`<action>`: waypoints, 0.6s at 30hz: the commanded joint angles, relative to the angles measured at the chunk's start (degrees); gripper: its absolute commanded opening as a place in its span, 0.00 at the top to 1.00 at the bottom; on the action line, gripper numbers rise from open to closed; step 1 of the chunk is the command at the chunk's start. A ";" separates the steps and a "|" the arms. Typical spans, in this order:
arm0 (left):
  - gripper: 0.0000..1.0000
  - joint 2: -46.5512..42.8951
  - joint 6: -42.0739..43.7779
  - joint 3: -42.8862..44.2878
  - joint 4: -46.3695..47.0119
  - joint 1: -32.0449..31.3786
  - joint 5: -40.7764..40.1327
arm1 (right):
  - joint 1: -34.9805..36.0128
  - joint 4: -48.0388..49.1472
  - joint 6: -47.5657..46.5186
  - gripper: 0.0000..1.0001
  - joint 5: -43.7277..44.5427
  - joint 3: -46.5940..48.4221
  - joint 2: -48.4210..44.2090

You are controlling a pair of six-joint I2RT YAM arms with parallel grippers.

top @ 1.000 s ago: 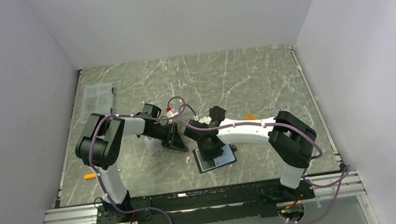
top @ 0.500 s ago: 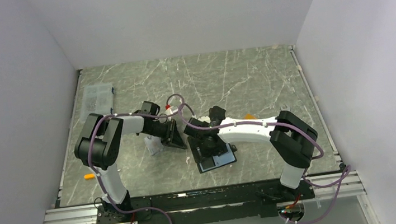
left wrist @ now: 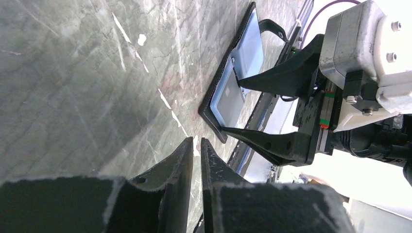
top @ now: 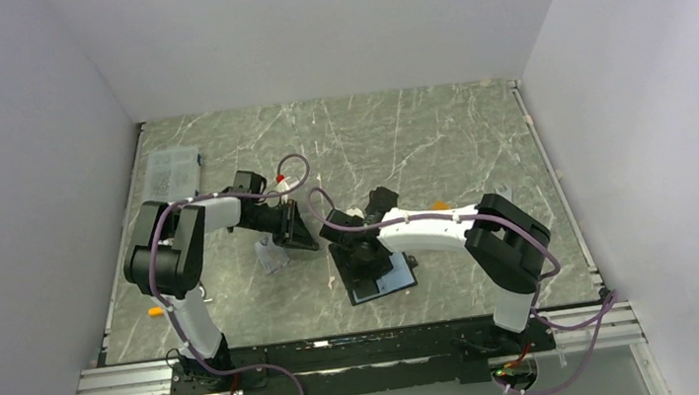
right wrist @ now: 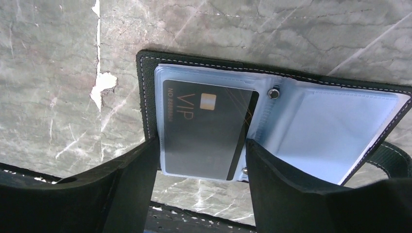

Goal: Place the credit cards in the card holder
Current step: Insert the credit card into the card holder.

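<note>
The card holder point(right wrist: 145, 97) lies open on the marble table, its bluish clear pockets facing up; it also shows in the top view point(top: 397, 280) and the left wrist view point(left wrist: 228, 97). A black credit card point(right wrist: 204, 131) marked VIP sits inside the left pocket. My right gripper point(right wrist: 201, 143) hovers low over it, open, one finger on each side of the card. Over by the wallet's left, my left gripper point(left wrist: 197, 141) is shut and holds nothing. From above, the right gripper point(top: 364, 255) covers the wallet's left half and the left gripper point(top: 305, 238) stands apart.
A small clear sleeve point(top: 271, 258) lies just left of my left gripper. A clear plastic box point(top: 174, 171) sits at the far left. A small orange-tan patch point(top: 441, 205) shows beyond my right forearm, and a small orange bit point(top: 157, 310) lies near the left edge.
My right gripper's fingers have spread apart over the wallet. My left arm has drawn back, up and to the left, away from the wallet.
</note>
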 commanded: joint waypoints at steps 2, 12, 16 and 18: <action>0.83 -2.60 1.51 0.95 -0.27 0.51 1.61 | 0.43 1.31 0.69 0.45 0.81 2.07 1.50; 0.83 -2.95 5.37 4.65 -6.06 0.92 0.70 | 0.14 -3.60 0.44 0.15 4.04 10.73 5.25; 0.83 -2.45 7.54 8.07 -9.80 1.52 0.67 | -0.38 -4.36 1.00 0.13 4.55 10.79 5.28; 0.83 -1.91 9.10 10.30 -12.32 1.91 1.73 | -0.64 -4.47 1.12 0.12 5.43 10.31 3.82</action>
